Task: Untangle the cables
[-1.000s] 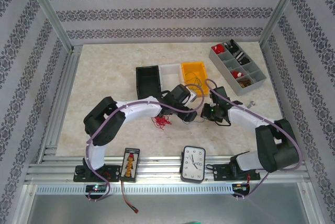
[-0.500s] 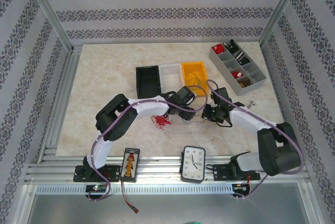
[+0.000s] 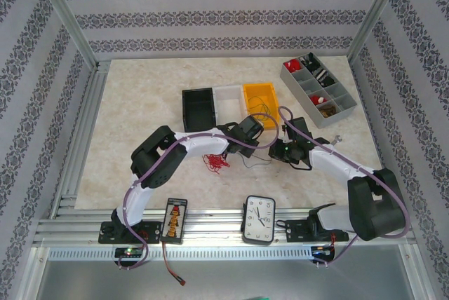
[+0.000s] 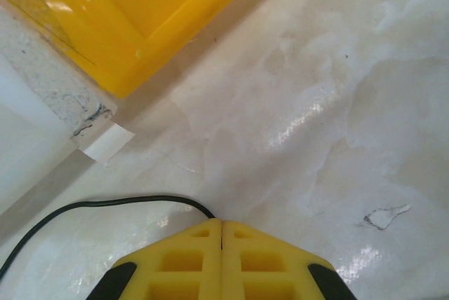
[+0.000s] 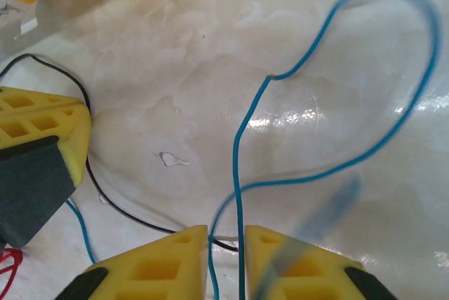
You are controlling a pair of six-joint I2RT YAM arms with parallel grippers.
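Your left gripper (image 4: 222, 224) pinched shut on the black wire (image 4: 105, 203) near the yellow bin (image 4: 105, 41), your right gripper (image 5: 226, 233) slightly parted around the blue wire (image 5: 295, 72), mid-table (image 3: 140, 104), red bunch (image 3: 216, 163) toward the near edge.

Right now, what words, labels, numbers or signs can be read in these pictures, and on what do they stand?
No text can be read.
clock: numerals on the dial, too small to read.
black board: red and yellow markings, too blurred to read.
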